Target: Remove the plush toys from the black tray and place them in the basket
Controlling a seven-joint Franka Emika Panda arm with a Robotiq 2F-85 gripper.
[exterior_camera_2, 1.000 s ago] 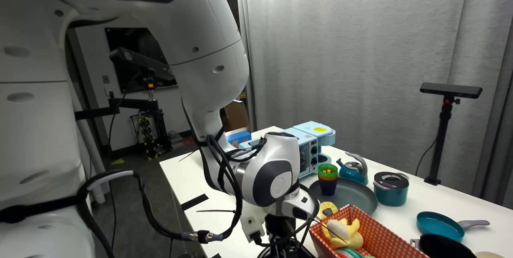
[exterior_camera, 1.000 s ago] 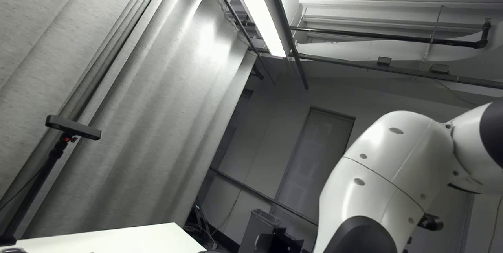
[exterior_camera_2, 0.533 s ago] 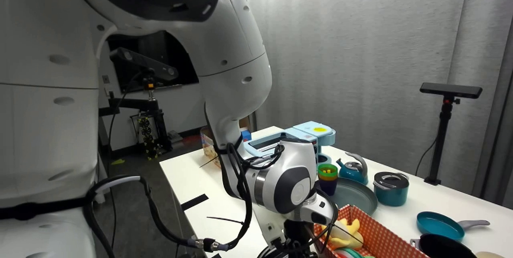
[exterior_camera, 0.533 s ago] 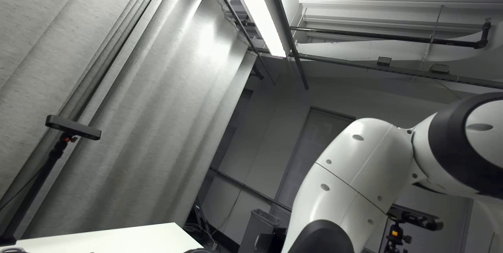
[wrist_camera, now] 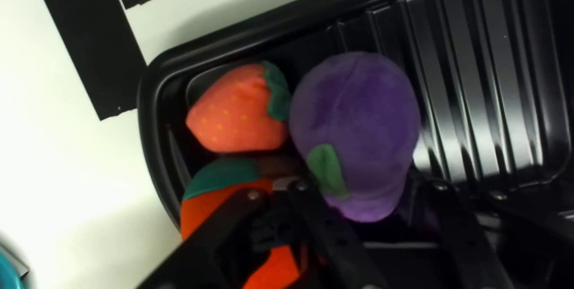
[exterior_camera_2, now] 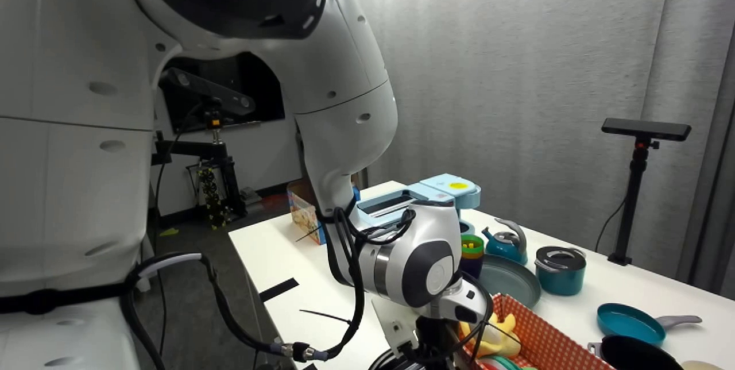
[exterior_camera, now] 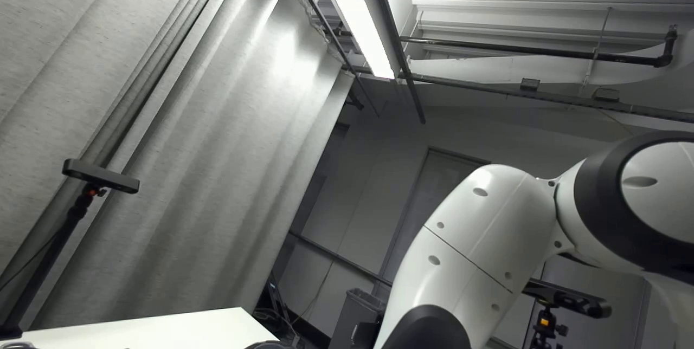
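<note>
Purple plush eggplant (wrist_camera: 359,120) lies lengthwise toward the tool (wrist_camera: 368,186), narrow end nearest.

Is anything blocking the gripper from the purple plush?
Nothing visible stands between the open gripper and the purple plush. The gripper does overlap the orange plush in the wrist view; contact there is unclear.

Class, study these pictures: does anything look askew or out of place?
Yes: in an exterior view the curtain slants sharply and the white table shows only at the bottom edge, so that picture looks tilted. No spill or damage shows.
</note>
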